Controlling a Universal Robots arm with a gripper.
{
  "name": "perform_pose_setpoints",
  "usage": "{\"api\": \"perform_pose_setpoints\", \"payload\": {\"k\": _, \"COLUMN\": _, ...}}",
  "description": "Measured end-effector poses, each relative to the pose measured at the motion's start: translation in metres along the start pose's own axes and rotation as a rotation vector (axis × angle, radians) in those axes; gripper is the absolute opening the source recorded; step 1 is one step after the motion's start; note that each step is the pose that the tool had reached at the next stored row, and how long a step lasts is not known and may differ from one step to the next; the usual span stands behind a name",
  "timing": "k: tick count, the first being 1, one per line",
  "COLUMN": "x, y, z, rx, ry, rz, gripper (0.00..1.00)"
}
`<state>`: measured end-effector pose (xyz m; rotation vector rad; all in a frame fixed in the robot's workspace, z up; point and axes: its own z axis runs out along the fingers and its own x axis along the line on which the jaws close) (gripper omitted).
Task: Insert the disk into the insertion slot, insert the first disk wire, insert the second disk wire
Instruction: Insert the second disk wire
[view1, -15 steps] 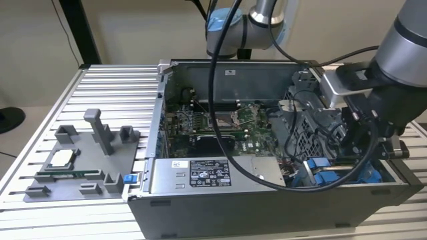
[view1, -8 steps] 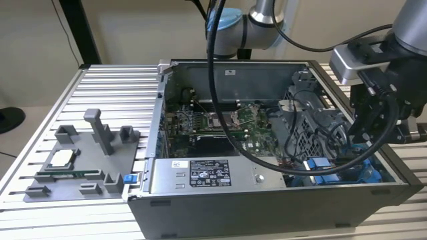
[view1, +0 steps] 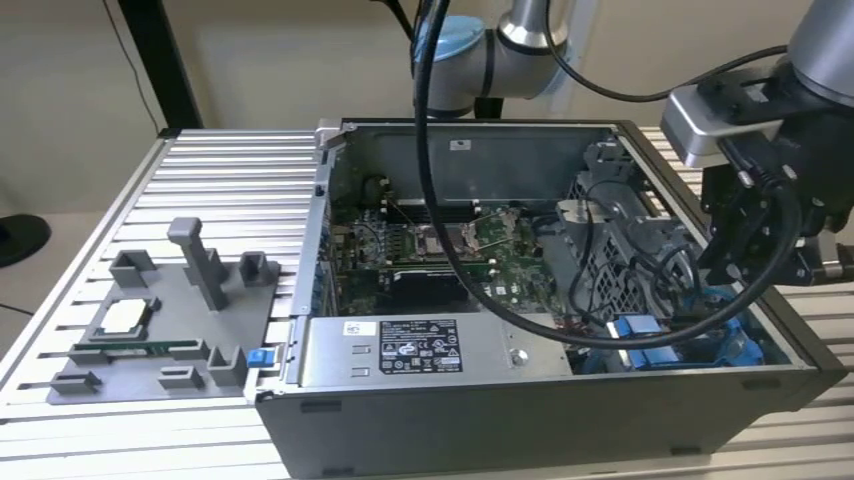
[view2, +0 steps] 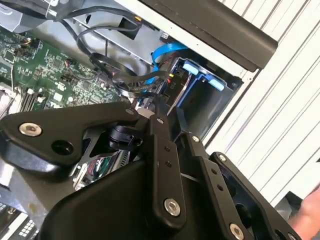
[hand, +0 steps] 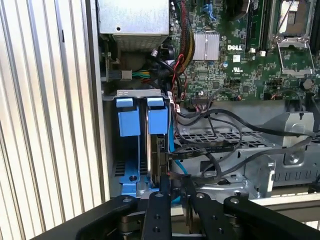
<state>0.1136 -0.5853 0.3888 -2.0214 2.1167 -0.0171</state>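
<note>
Cables, black and thin (hand: 220, 150), cross in front of the perforated grey metal cage (hand: 225, 137) beside the grey drive slot with blue rails (hand: 131, 150). I see the silver-grey disk in its blue carrier (hand: 159, 145) standing inside this slot. My black claw (hand: 176, 192) is narrow around a black wire plug at the disk edge; the contact is hard to see.

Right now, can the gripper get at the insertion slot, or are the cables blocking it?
Probably yes. The gripper sits right at the insertion slot; the black cables run beside the bay, not across its blue rails.
</note>
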Motion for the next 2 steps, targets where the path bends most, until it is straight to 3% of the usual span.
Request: {"api": "perform_pose_setpoints", "payload": {"k": 2, "x": 0.0000, "y": 0.0000, "z": 0.0000, "rx": 0.0000, "ry": 0.0001, "rz": 0.000, "gripper": 1.00}}
